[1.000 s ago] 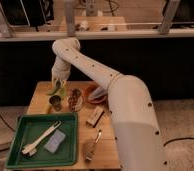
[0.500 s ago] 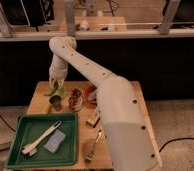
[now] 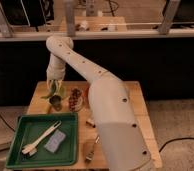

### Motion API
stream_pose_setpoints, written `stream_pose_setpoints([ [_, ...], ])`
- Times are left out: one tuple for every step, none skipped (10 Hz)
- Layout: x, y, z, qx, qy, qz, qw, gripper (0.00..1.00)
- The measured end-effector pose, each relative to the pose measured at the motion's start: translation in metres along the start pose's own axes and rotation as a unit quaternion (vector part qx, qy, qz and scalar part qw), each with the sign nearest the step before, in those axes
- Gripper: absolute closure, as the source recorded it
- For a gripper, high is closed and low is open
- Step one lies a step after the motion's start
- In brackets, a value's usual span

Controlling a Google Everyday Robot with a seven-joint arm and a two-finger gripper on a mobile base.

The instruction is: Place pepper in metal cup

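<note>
My gripper (image 3: pixel 55 89) hangs at the back left of the wooden table (image 3: pixel 37 97), pointing down. It is shut on the green pepper (image 3: pixel 53 93), which sticks out to the sides under it. The dull grey metal cup (image 3: pixel 55 103) stands directly below, with the pepper just above its rim. My white arm (image 3: pixel 97 85) reaches in from the lower right and hides much of the table's middle.
A bowl of brown-red pieces (image 3: pixel 75 99) stands right of the cup. A large green tray (image 3: pixel 20 150) at the front left holds a pale utensil (image 3: pixel 40 138) and a grey-blue block (image 3: pixel 55 142). A utensil (image 3: pixel 91 150) lies at the table's front.
The gripper with the pepper has moved slightly left, still above the metal cup. The arm now covers more of the table.
</note>
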Motion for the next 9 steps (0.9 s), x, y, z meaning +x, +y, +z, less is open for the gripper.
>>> stream_pose_setpoints([
  [-0.003, 0.000, 0.000, 0.002, -0.003, 0.012, 0.9999, 0.98],
  [-0.007, 0.000, 0.001, 0.005, -0.006, 0.019, 0.9998, 0.98],
  [-0.011, -0.003, 0.001, 0.011, -0.012, 0.026, 0.9996, 0.98],
  [-0.014, -0.003, 0.001, 0.015, -0.018, 0.031, 0.9992, 0.98],
  [-0.018, -0.005, 0.001, 0.022, -0.028, 0.037, 0.9987, 0.98],
  [-0.021, -0.007, 0.001, 0.030, -0.038, 0.043, 0.9979, 0.98],
  [-0.025, -0.008, 0.002, 0.043, -0.053, 0.052, 0.9963, 0.98],
  [-0.028, -0.009, 0.004, 0.057, -0.069, 0.063, 0.9940, 0.98],
  [-0.031, -0.009, 0.006, 0.069, -0.084, 0.077, 0.9911, 0.98],
])
